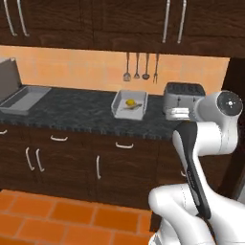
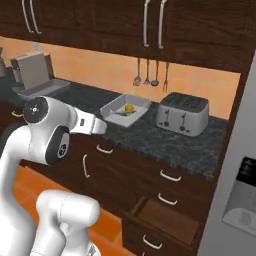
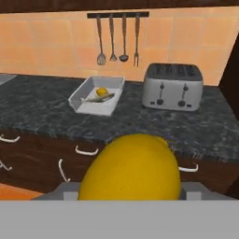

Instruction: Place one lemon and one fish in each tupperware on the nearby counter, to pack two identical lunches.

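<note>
A big yellow lemon (image 3: 130, 168) sits between my gripper's (image 3: 130, 192) grey fingertips (image 3: 65, 190), and the gripper is shut on it, short of the counter (image 3: 42, 105) edge. On that counter a grey tupperware (image 1: 120, 111) (image 2: 110, 111) (image 3: 79, 103) holds a second lemon (image 1: 130, 102) (image 2: 128, 107) (image 3: 101, 92) and a fish (image 1: 132, 107) (image 2: 122, 113) (image 3: 97, 98). Another tupperware (image 1: 24, 99) (image 2: 42, 90) stands further left. My arm's wrist (image 2: 95, 125) reaches toward the nearer tray.
A silver toaster (image 1: 184, 98) (image 2: 182, 115) (image 3: 172, 86) stands right of the filled tray. Utensils (image 3: 116, 39) hang on the orange tiles. A coffee machine (image 2: 32, 67) is at far left. A low drawer (image 2: 160, 215) stands open, and a fridge (image 2: 240, 190) borders the right.
</note>
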Controlling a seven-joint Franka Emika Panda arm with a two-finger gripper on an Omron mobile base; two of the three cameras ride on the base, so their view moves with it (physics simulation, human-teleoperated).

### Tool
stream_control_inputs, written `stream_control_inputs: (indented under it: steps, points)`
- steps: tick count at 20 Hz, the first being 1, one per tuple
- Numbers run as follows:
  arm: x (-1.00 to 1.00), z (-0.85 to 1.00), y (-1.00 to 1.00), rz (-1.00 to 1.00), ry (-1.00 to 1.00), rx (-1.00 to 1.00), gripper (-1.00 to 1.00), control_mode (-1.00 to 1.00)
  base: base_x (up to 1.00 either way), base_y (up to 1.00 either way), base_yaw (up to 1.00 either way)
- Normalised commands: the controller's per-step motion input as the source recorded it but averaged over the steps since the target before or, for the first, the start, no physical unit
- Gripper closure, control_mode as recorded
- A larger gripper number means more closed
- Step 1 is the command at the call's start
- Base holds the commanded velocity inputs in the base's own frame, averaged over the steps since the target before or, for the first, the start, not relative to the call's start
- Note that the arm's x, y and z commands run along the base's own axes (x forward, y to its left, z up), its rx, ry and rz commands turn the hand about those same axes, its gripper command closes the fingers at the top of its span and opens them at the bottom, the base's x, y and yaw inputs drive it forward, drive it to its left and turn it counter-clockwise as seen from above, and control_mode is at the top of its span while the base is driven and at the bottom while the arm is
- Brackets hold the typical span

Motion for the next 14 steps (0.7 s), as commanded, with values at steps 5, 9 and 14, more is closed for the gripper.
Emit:
stream_control_inputs:
  steps: [5, 9, 14]
  points:
    - [0.00, 0.00, 0.00, 0.00, 0.00, 0.00, 1.00, 1.00, 1.00, 1.00, 0.30]
    - [0.00, 0.00, 0.00, 0.00, 0.00, 0.00, 1.00, 1.00, 1.00, 1.00, 0.12]
    - [0.00, 0.00, 0.00, 0.00, 0.00, 0.00, 1.00, 1.00, 1.00, 1.00, -0.06]
